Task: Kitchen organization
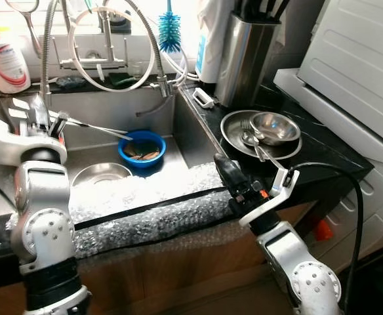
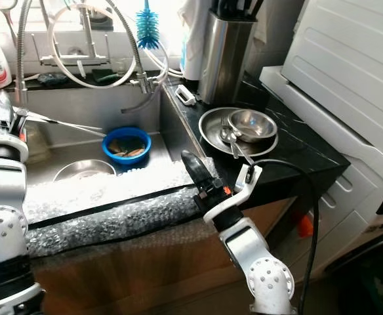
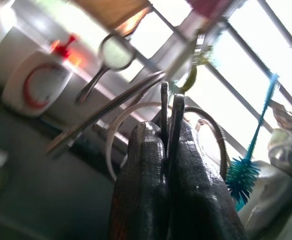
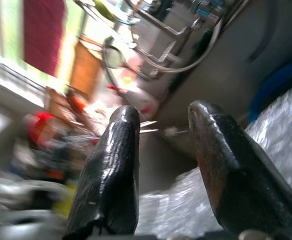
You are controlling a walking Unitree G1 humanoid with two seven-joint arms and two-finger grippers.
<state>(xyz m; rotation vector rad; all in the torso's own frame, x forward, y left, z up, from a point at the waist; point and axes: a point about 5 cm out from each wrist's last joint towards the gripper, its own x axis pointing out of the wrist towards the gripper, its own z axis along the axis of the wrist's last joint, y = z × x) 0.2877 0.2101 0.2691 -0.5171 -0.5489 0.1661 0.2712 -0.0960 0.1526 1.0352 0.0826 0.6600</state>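
Right hand (image 1: 221, 166) agape beside sink (image 1: 178, 134); left hand (image 3: 168, 150) pinching cutlery (image 1: 96, 128).

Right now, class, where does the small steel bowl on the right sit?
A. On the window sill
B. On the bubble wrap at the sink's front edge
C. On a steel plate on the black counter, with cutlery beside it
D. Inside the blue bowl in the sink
C: the small steel bowl rests on the steel plate on the black counter, with cutlery beside it.
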